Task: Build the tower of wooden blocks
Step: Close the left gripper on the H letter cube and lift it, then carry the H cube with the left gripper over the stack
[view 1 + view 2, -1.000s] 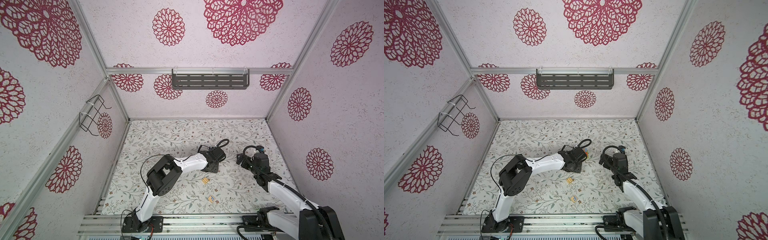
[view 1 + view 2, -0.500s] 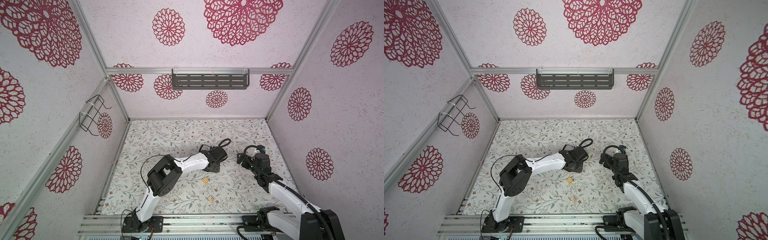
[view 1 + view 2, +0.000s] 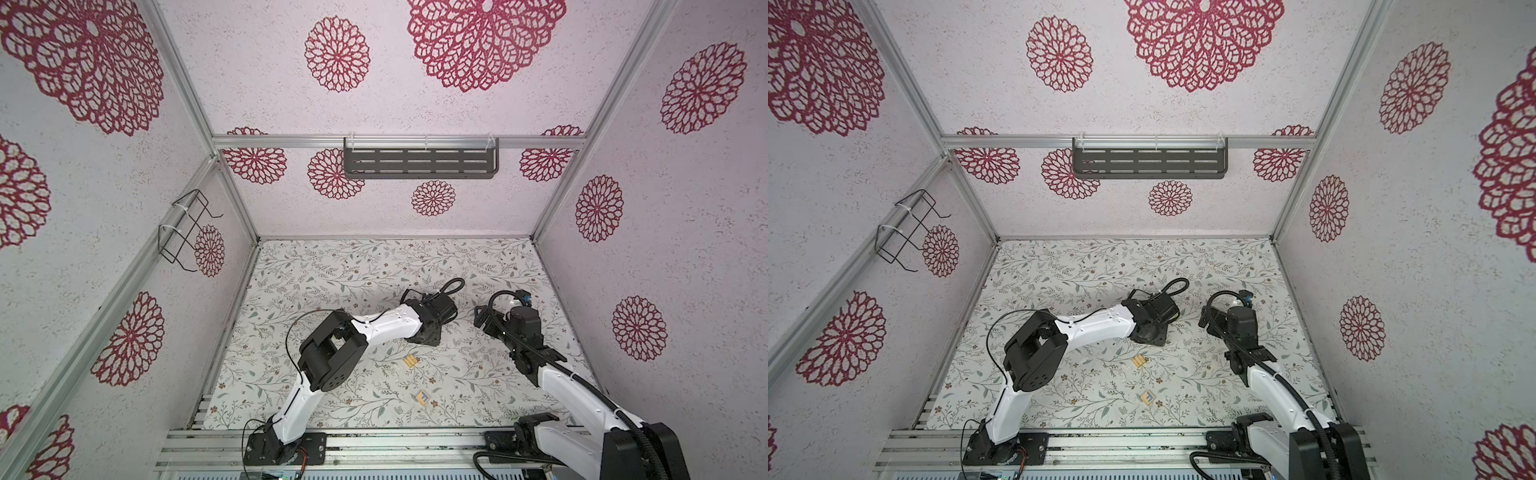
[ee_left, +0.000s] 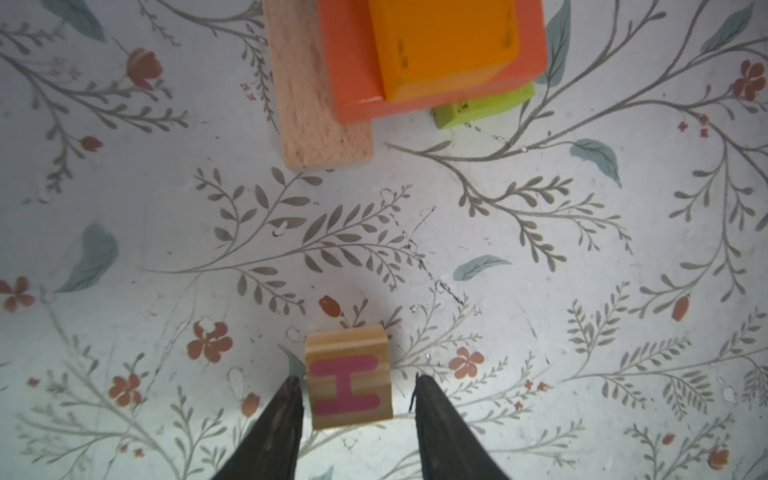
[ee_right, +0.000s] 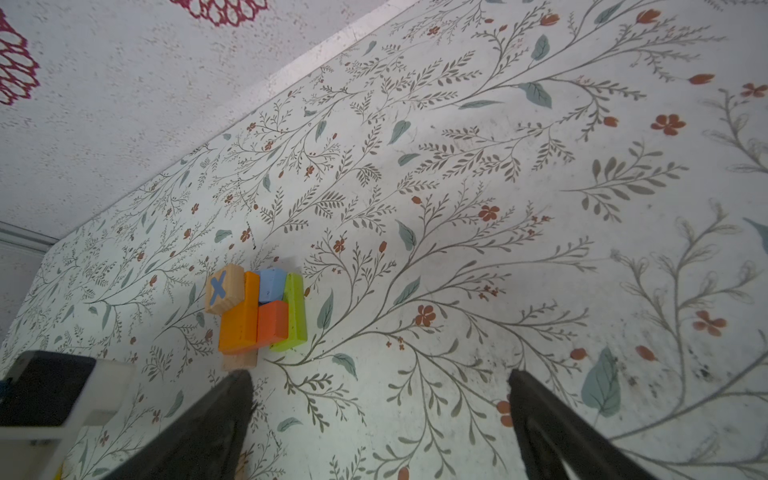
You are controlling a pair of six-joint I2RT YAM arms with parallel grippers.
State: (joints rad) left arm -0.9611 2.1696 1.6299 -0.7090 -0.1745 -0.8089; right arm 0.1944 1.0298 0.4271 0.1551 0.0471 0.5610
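Left wrist view: the left gripper [image 4: 355, 378] is straddling the H block [image 4: 348, 365] on the table [image 4: 124, 208], jaws partly open, not yet clamping; the tower [image 4: 440, 41] is standing straight ahead.

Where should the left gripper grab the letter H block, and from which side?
Probably its two plain side faces, coming straight down: the H block sits flat, letter up, and the left gripper hangs astride those faces.
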